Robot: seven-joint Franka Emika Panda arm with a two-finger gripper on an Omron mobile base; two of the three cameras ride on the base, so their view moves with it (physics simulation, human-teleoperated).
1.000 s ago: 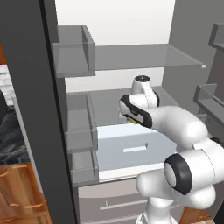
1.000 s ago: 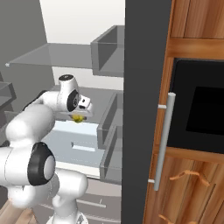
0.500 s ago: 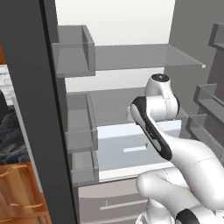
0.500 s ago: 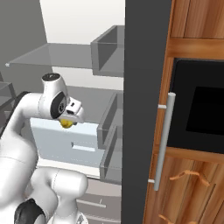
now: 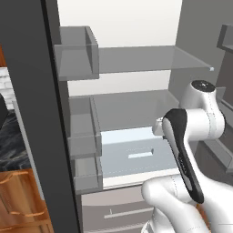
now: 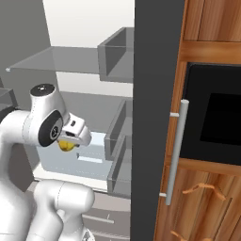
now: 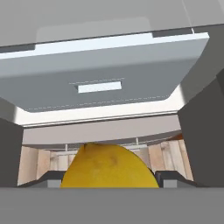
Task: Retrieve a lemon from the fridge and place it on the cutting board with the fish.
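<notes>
Between our hand's (image 6: 69,144) two fingers sits the lemon (image 7: 109,168), gripped on both sides and filling the bottom of the hand view. From the right base view we see the yellow fruit tucked under the hand, in front of the open fridge (image 6: 84,61), level with its pale crisper drawer (image 5: 136,152) and below the glass shelf (image 5: 150,59).

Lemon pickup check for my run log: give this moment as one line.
phase: carrying out | gripper: shut on lemon | fridge: doors open | place: in front of fridge's lower bin | cutting board, fish: unseen
</notes>
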